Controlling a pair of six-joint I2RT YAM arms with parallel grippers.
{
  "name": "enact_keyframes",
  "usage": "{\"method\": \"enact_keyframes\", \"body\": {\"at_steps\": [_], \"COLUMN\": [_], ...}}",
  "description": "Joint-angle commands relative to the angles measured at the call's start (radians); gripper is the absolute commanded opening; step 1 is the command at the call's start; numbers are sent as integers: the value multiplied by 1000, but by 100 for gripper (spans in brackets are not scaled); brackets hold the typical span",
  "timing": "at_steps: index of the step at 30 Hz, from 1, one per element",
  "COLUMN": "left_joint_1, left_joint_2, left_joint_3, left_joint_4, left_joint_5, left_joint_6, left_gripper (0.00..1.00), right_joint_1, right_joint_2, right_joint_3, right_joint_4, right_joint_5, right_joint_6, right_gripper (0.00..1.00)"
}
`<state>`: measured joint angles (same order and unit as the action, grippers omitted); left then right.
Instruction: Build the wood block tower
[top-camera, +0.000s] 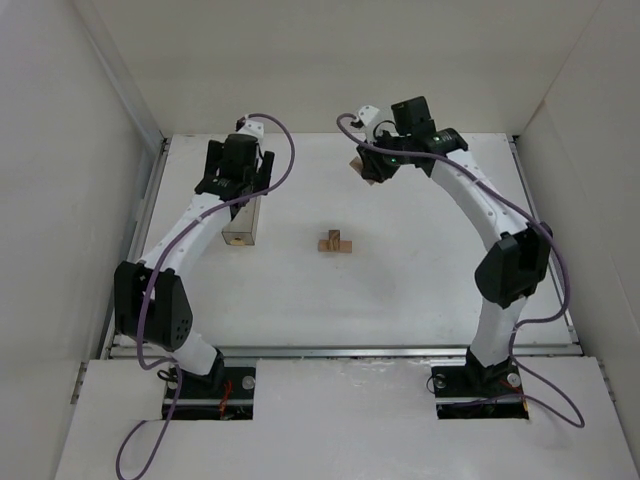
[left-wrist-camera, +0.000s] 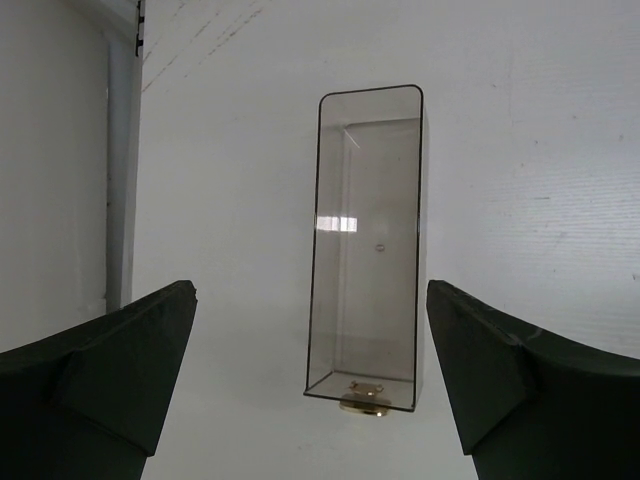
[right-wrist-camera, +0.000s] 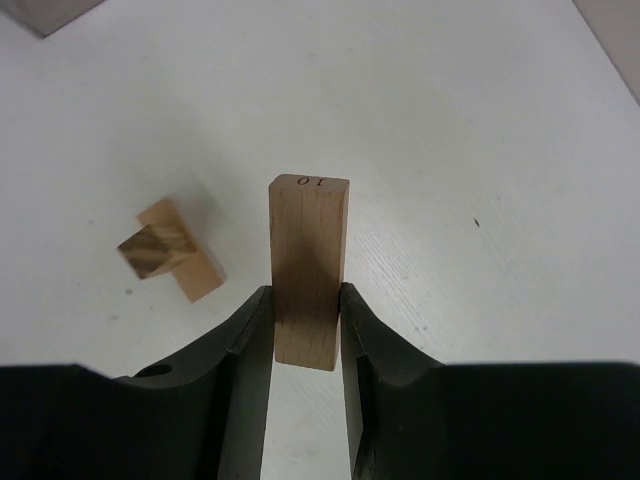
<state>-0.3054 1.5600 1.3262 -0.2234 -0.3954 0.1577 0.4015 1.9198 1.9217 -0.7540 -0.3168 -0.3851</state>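
Observation:
Two small tan wood blocks are stacked crosswise as a low tower (top-camera: 336, 242) at the table's middle; the stack also shows in the right wrist view (right-wrist-camera: 170, 250). My right gripper (top-camera: 368, 166) is at the back of the table, raised, shut on a tan wood block (right-wrist-camera: 308, 268) marked "10" that sticks out past the fingertips. That held block shows as a tan bit in the top view (top-camera: 357, 165). My left gripper (top-camera: 235, 190) is open and empty, its dark fingers (left-wrist-camera: 120, 370) spread wide above the clear plastic box (left-wrist-camera: 367, 245).
The clear plastic box (top-camera: 241, 222) lies left of the stack, with a small brass piece (left-wrist-camera: 365, 402) at its near end. White walls enclose the table on three sides, and a metal rail (top-camera: 340, 350) runs along the near edge.

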Motion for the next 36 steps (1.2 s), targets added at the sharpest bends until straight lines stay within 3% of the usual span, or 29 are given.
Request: {"method": "enact_keyframes", "body": {"at_steps": [1, 4, 14, 23, 36], "left_joint_1": [18, 72, 141, 150, 150], "left_joint_2": [-93, -132, -225, -236, -236], "left_joint_3": [-22, -67, -176, -176, -176], "left_joint_4": [16, 7, 16, 16, 16], "left_joint_5": [-8, 3, 12, 21, 30], "left_joint_6": [-47, -82, -104, -104, -104], "left_gripper": [100, 100, 100, 100, 100], "right_joint_1": [29, 85, 269, 278, 278], "right_joint_2": [2, 24, 137, 128, 148], "right_joint_3": [11, 63, 134, 83, 42], "right_joint_4": [-126, -260, -300, -309, -327], "right_joint_5": [-231, -231, -53, 74, -5], "right_joint_6": [-293, -478, -502, -514, -575], "right_gripper": [0, 0, 0, 0, 0]}}
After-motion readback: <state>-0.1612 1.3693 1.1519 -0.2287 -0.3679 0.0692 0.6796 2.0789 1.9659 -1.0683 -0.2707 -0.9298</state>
